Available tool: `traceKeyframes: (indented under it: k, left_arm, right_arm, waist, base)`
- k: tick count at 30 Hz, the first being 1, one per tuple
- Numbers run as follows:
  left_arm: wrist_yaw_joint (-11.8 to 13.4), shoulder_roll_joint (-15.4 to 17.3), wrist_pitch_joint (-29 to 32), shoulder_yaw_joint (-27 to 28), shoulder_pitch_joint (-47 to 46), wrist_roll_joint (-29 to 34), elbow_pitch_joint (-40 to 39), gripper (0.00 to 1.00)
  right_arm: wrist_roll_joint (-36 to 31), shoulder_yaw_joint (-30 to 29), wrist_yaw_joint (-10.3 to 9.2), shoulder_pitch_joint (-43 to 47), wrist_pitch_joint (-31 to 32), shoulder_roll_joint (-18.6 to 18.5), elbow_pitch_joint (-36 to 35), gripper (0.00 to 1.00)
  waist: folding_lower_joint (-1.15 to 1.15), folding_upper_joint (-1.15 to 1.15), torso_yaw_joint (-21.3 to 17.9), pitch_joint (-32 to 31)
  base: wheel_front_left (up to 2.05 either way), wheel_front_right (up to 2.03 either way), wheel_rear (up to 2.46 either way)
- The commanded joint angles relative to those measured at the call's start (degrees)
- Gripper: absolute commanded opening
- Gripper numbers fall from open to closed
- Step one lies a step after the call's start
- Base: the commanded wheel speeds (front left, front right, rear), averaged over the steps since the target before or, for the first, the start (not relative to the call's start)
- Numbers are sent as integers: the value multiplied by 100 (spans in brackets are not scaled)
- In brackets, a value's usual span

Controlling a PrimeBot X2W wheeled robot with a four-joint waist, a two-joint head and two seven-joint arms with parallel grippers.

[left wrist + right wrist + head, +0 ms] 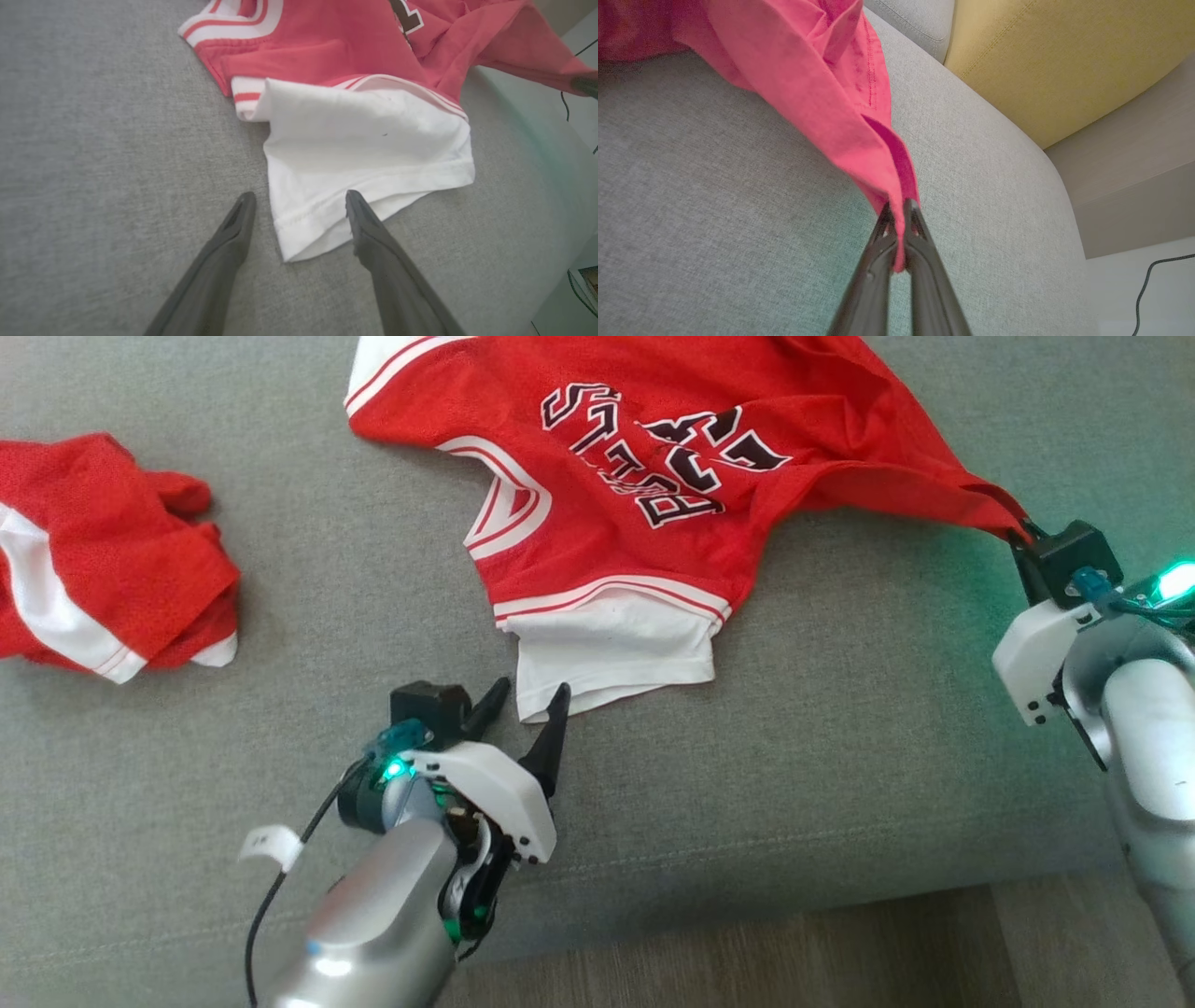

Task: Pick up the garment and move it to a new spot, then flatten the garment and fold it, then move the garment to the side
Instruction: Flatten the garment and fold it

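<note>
The garment (644,476) is a red jersey with black lettering, white trim and a white sleeve (364,154), spread on a grey sofa seat (840,728). My left gripper (530,695) stands open at the sleeve's near corner, its fingers (233,233) straddling the white hem. At the right, my right gripper (1019,534) is shut on a red corner of the garment (859,107), which is pulled taut and lifted off the cushion. In the right wrist view my gripper (899,207) pinches that red fabric between both fingertips.
A second red and white garment (103,560) lies crumpled at the seat's left. The sofa's front edge runs along the bottom, with wooden floor (840,952) below. A yellow cushion (1055,60) and a cable (1153,275) lie beyond the sofa's end.
</note>
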Motion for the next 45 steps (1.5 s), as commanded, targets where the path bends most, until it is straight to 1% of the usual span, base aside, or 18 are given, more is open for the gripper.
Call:
traceKeyframes:
  k: [1,4,5,6,8,11,13,15,18,23,26,29,31,36,41,42,45]
  left_arm:
    - [47,48,79,60,-115,-54,-12,100]
    - [67,48,189,-76,-187,-156,96,100]
    - [34,48,221,-130,-210,-187,124,44]
    - [-5,48,245,-179,-229,-223,146,0]
    - [-41,48,247,-248,-268,-279,187,0]
    - [-25,48,101,-224,-356,-340,202,0]
    - [-41,57,-68,-65,-444,-409,131,0]
    - [-109,102,-201,193,-522,-540,-51,0]
    - [-219,268,-293,604,-642,-659,-498,0]
    - [-205,625,-322,1304,-848,-634,-1534,0]
    - [-159,825,-324,1609,-996,-561,-2164,0]
    - [-62,1013,-292,1831,-1241,-544,-2715,0]
    - [42,1129,-147,1951,-1428,-564,-3046,0]
    - [408,1368,366,2175,-1872,-580,-3716,0]
    - [809,1573,932,2263,-2140,-531,-4215,0]
    - [809,1573,932,2263,-2140,-531,-4215,0]
    - [1004,1693,1318,2248,-2219,-518,-4416,0]
  right_arm:
    - [51,74,-2,-67,-44,-51,-159,0]
    - [63,82,-2,-116,-64,-43,-146,0]
    - [65,84,-2,-129,-69,-41,-141,0]
    - [65,84,-2,-139,-71,-38,-136,0]
    - [64,84,-2,-152,-81,-36,-128,0]
    - [67,108,-2,-156,-124,-43,-113,0]
    - [70,143,-2,-171,-177,-70,-104,0]
    - [70,194,-2,-192,-230,-117,-90,0]
    - [42,312,-2,-289,-278,-237,-71,0]
    - [57,540,-2,-571,-318,-474,-1,0]
    - [155,725,-2,-812,-357,-608,52,0]
    - [342,872,-2,-1161,-379,-741,67,0]
    - [469,959,-2,-1369,-354,-789,52,0]
    - [827,1413,-2,-1781,-203,-927,-99,0]
    - [1308,1896,-2,-2095,184,-1250,-633,0]
    - [1308,1896,-2,-2095,184,-1250,-633,0]
    - [1635,2114,-2,-2223,586,-1579,-1149,0]
  waist:
    - [0,0,-7,12]
    - [0,0,-17,35]
    - [0,0,-18,40]
    - [0,0,-17,41]
    - [0,0,-11,39]
    - [0,0,8,8]
    - [0,0,27,-33]
    - [0,0,53,-106]
    - [0,0,84,-262]
    - [0,0,126,-614]
    - [0,0,128,-864]
    - [0,0,93,-1114]
    - [0,0,53,-1285]
    - [0,0,-74,-1637]
    - [0,0,-209,-1846]
    - [0,0,-209,-1846]
    - [0,0,-259,-1884]
  base:
    - [0,0,0]
    - [0,0,0]
    - [0,0,0]
    - [0,0,0]
    - [0,0,0]
    - [0,0,0]
    - [0,0,0]
    - [0,0,0]
    - [0,0,0]
    - [0,0,0]
    - [0,0,0]
    - [0,0,0]
    - [0,0,0]
    - [0,0,0]
    - [0,0,0]
    - [0,0,0]
    - [0,0,0]
